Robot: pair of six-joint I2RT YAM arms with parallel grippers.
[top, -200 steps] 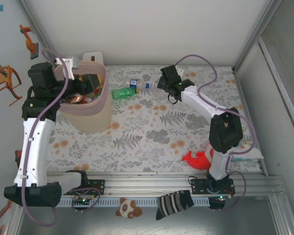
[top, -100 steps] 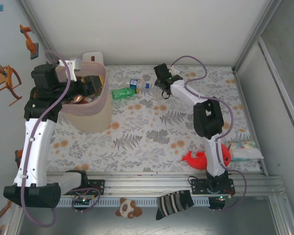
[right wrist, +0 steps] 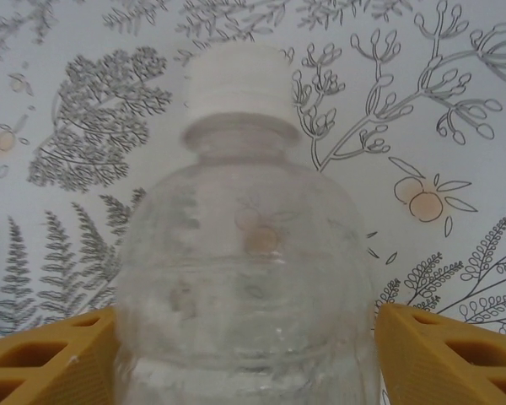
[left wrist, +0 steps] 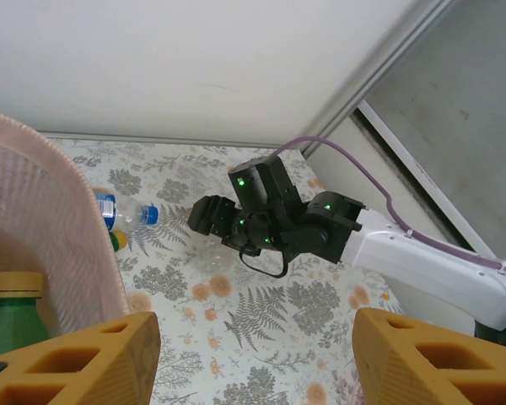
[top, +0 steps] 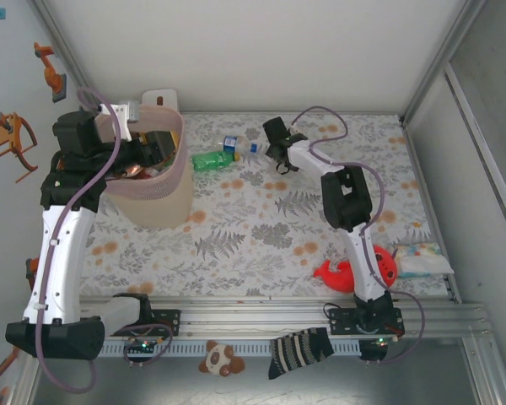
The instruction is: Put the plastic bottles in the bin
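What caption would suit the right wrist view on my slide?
Clear white-capped bottle between the jaws of the right gripper, against the floral table cover.

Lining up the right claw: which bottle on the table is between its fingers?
The clear bottle with the white cap; the blue-capped bottle and the green bottle lie farther left.

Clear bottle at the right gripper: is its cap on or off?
On. In the right wrist view a white cap sits on the neck of the clear bottle that the right gripper straddles.
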